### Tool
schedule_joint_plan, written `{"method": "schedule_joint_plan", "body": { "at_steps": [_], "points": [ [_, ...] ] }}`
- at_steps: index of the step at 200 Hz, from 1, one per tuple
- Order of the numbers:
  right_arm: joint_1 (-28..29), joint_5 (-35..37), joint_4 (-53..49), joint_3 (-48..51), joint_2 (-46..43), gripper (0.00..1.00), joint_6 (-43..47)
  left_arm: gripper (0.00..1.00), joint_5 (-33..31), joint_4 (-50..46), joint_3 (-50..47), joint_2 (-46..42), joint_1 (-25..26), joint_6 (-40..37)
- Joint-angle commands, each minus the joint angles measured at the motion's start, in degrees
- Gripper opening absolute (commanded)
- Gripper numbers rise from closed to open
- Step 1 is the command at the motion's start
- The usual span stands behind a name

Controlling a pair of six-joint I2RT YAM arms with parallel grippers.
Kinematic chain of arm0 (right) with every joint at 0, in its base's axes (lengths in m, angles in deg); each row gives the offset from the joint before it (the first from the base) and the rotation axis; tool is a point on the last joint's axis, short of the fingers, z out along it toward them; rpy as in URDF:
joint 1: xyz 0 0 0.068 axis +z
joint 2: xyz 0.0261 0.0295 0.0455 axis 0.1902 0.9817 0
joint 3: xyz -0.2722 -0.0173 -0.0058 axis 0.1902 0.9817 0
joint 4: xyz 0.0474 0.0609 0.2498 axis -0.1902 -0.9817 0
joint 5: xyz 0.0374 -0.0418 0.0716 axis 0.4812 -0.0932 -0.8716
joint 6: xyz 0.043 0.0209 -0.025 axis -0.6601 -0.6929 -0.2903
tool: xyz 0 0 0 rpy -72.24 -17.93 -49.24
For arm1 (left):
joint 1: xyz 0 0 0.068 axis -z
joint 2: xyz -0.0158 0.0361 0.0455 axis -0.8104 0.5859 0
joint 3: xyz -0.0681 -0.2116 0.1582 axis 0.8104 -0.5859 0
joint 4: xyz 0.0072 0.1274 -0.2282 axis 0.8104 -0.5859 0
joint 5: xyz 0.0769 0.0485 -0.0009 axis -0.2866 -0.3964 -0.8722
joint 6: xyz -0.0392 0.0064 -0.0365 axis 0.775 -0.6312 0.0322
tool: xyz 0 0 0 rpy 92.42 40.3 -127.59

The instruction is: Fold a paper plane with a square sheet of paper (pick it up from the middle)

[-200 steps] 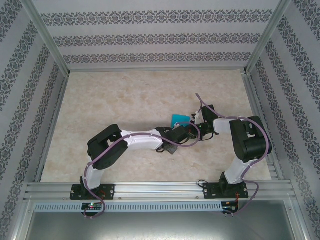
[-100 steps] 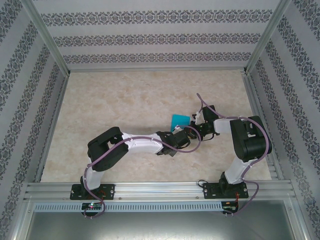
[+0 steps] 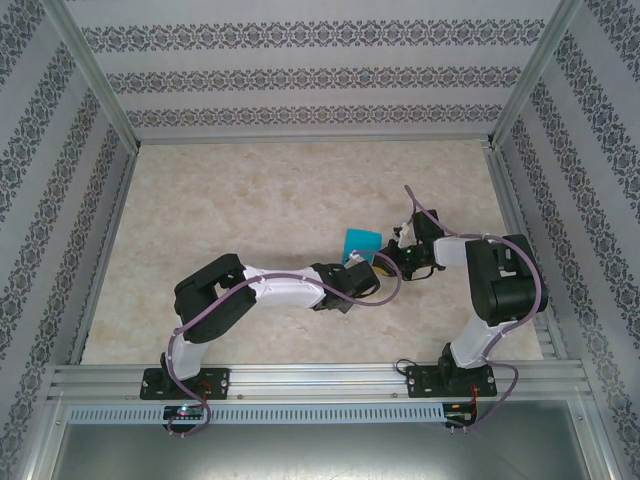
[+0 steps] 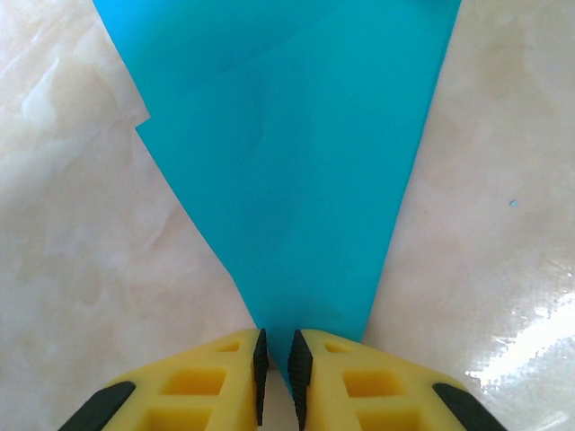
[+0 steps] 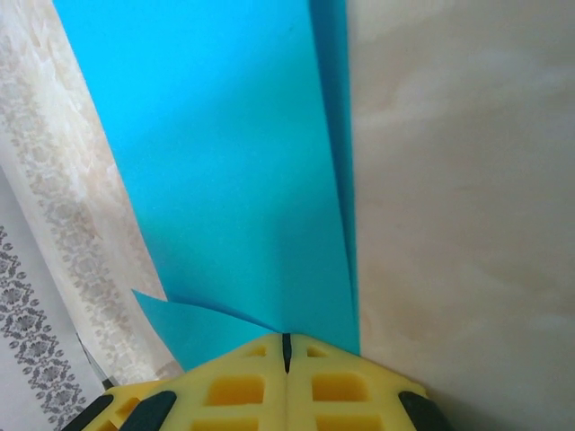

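The table (image 3: 250, 200), a pale marbled beige surface, took up most of the top view. Around it stood walls (image 3: 300, 80) papered in grey and white bands of a floral ornament, with an aluminium frame (image 3: 300, 375) along the near edge.

The left arm (image 3: 280, 285) lay low and reached right and away from its base. The right arm (image 3: 500, 280) rose from its base and bent back left, so the two wrists met right of the table's middle.

Between them was the folded sheet of paper (image 3: 360, 240), plain turquoise-blue, at the tips of both arms and right of centre on the table. From the left wrist the paper (image 4: 305, 162) appeared as a long triangle narrowing toward the camera, with a second layer jutting out at its left edge. From the right wrist it (image 5: 234, 162) was a broad blue face with a narrow folded strip along its right side and a small flap curling out low on the left.

The left gripper (image 4: 274, 359), with yellow fingers and black pads, had its jaws drawn narrow, and the paper's pointed end ran down between the pads. It sat just under the paper in the top view (image 3: 362, 265). The right gripper (image 5: 287, 346) had its yellow fingers pressed together into a single seam, with the paper's lower edge caught there. In the top view (image 3: 392, 258) it was at the paper's right.
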Motion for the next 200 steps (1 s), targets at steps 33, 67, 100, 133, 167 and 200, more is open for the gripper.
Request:
{"method": "schedule_joint_plan", "body": {
  "at_steps": [33,67,100,133,167,200],
  "points": [
    [-2.42,10.16,-1.61,-2.16,0.39,0.04,-2.20,0.22,9.67,-14.38,-6.20,7.13,0.73,-1.45],
    [-2.86,11.25,-0.55,-2.50,0.23,0.05,-3.51,0.22,9.82,-14.45,-6.47,7.06,0.77,-1.73],
    [-2.97,11.98,0.49,-2.85,0.68,0.06,-4.75,0.22,10.08,-14.36,-6.47,6.99,0.62,-1.96],
    [-3.53,12.59,2.84,-2.45,0.81,0.06,-7.39,0.22,10.20,-14.72,-6.36,6.81,0.66,-2.03],
    [-3.81,14.28,4.93,-1.94,0.64,0.08,-10.25,0.22,10.55,-14.91,-6.39,6.61,0.67,-1.97],
    [-3.82,13.73,4.74,-3.18,1.20,0.08,-10.32,0.22,10.59,-15.21,-5.41,6.82,0.68,-2.32]
  ]
}}
